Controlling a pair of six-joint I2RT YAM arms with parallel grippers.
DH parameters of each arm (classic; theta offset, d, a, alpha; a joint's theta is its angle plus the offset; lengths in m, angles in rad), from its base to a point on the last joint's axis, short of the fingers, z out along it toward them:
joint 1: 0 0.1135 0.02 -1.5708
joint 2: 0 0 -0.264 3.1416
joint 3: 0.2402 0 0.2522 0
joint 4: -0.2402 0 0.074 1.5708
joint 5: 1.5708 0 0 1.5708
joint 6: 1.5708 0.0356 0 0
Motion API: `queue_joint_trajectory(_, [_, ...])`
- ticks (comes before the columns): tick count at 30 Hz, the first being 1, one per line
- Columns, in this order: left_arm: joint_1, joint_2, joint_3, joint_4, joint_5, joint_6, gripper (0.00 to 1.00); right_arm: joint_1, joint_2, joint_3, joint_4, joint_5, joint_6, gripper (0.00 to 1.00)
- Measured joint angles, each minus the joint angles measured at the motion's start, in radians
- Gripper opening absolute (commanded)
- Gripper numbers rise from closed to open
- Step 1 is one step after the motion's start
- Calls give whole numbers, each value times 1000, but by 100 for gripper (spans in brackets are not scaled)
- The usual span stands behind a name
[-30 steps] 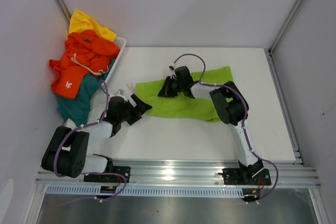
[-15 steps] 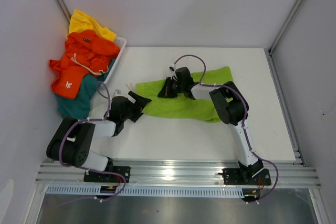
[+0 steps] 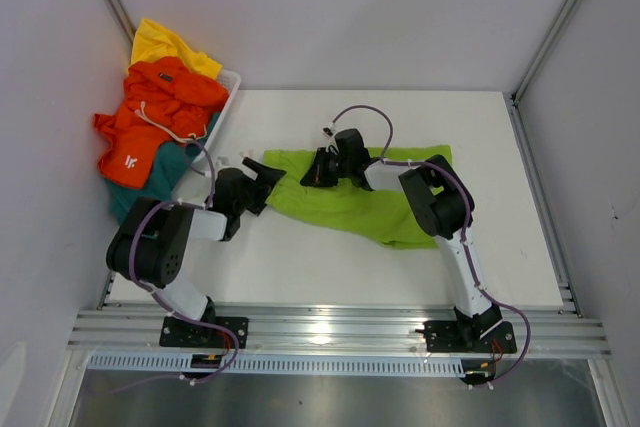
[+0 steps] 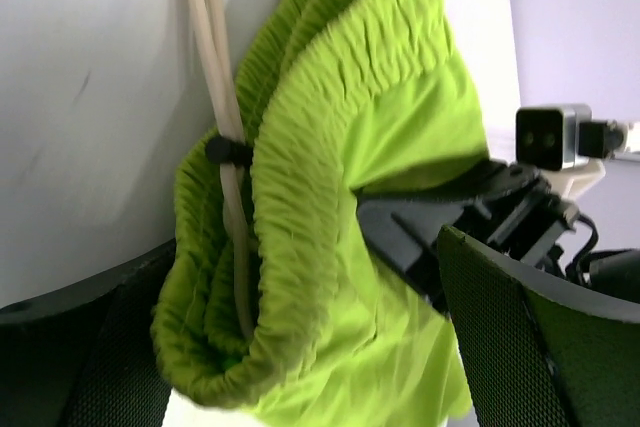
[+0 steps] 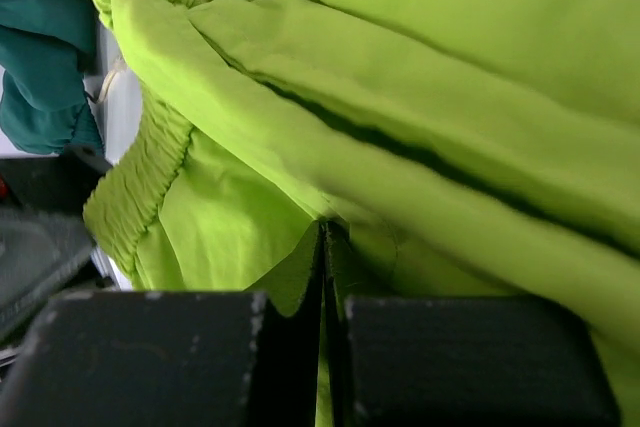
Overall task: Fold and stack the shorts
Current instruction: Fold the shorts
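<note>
Lying crosswise, lime shorts (image 3: 345,209), waistband (image 3: 288,161) leftward

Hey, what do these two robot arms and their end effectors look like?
The left arm and right arm match: white links, bulky black round joints, a purple cable looped along each. The left end effector and right end effector are black; the left's fingers have dimpled pads.

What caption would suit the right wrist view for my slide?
Right gripper shut on a fold of the lime green shorts.
</note>
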Motion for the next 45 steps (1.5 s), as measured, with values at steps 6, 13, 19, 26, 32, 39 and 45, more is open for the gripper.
queue_joint_trajectory(6, [69,90,101,4,66,73,99,0,0,0,-3,-1,-6,0])
queue_joint_trajectory(13, [121,160,232,-67,216,210,97,0,0,9,-22,-4,-20,0])
queue_joint_trajectory(19, [129,257,360,-137,374,313,86,-1,0,13,-32,-6,-36,0])
queue_joint_trajectory(26, [149,313,416,-189,468,365,73,-7,0,14,-37,-17,-42,0])
queue_joint_trajectory(32, [181,314,430,-238,528,421,63,-6,0,37,-86,-18,-61,0])
queue_joint_trajectory(39, [198,335,451,-266,585,476,24,-6,0,51,-120,-20,-78,0])
queue_joint_trajectory(45, [212,373,452,-226,645,466,0,-7,0,51,-123,-27,-79,0])
